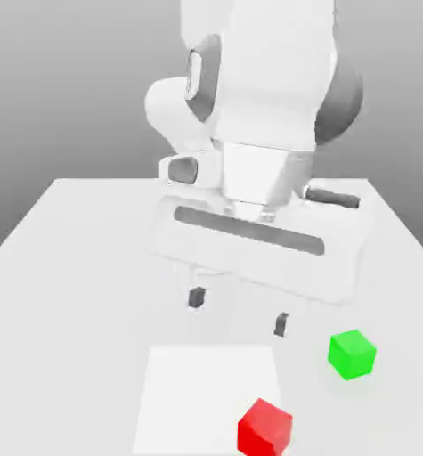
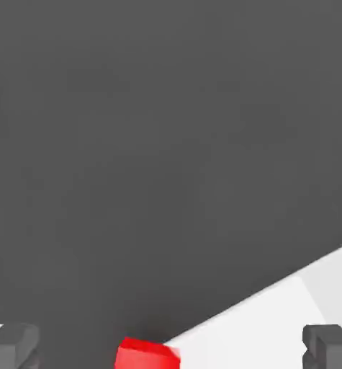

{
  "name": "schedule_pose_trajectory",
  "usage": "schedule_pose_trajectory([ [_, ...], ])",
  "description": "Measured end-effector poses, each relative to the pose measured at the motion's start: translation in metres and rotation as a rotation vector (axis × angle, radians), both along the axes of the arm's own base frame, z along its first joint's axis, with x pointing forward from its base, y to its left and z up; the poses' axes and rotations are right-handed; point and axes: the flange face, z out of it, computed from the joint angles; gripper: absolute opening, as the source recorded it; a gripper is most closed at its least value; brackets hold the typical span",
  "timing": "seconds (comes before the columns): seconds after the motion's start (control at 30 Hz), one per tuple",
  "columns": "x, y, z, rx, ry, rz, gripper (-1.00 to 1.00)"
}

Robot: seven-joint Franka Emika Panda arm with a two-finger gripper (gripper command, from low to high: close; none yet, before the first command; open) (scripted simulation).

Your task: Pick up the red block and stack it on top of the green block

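A bare simulated test scene, not a lived-in room: a plain white flat desk (image 1: 81, 240) stands against a featureless grey backdrop, everything rendered smooth and textureless. A small matte bright red cube (image 1: 264, 428) and a matching bright green cube (image 1: 352, 354) rest on it.

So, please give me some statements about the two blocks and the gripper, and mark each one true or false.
1. The red block sits on top of the green block. False: both rest on the table, apart from each other.
2. The gripper is open. True.
3. The gripper holds the red block. False: it is empty, above the table.
4. In the exterior view, the green block lies to the right of the red block. True.
5. The two blocks look about the same size. True.
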Motion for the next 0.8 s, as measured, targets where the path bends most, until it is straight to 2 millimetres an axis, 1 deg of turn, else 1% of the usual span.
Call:
schedule_pose_trajectory([
  [0.1,-0.006,0.009,-0.049,0.047,0.067,-0.059,0.0],
  [0.2,-0.015,0.019,-0.093,0.095,0.125,-0.115,0.0],
  [0.33,-0.017,0.022,-0.147,0.108,0.138,-0.129,0.0],
  [0.37,-0.018,0.022,-0.158,0.107,0.14,-0.129,-1.0],
  [0.53,-0.018,0.022,-0.158,0.108,0.138,-0.129,-1.0],
  [0.57,-0.018,0.022,-0.163,0.108,0.138,-0.129,-1.0],
  [0.6,-0.018,0.022,-0.158,0.109,0.138,-0.129,-1.0],
  [0.63,-0.017,0.022,-0.149,0.109,0.137,-0.13,-1.0],
  [0.73,-0.017,0.022,-0.112,0.108,0.138,-0.13,-1.0],
  [0.77,-0.022,0.029,-0.102,0.11,0.139,-0.134,-1.0],
  [0.8,-0.031,0.045,-0.094,0.114,0.14,-0.145,-1.0],
])
